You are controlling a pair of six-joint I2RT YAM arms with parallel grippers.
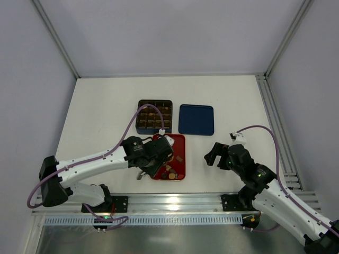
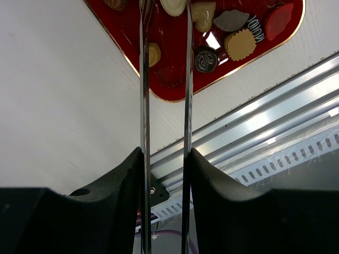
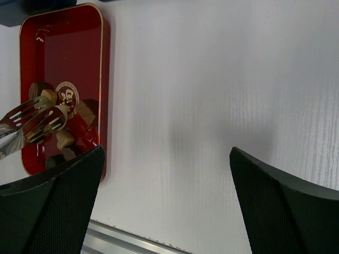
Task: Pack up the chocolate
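Pinched in left gripper (image 2: 165, 156): metal tongs (image 2: 143, 79), blades slightly apart | Clustered in red tray (image 2: 122, 32) just beyond blade tips: chocolate (image 2: 240, 44) | Spread wide, empty, tray beside one jaw: right gripper (image 3: 167, 153) | Probably light, smooth, easily scuffed: nip gently across each piece's sides

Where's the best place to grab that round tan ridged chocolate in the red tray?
Take the round tan chocolate across its ridged edge, coming down from above. It lies flat on the red tray, with other pieces crowding it, so sideways looks blocked.
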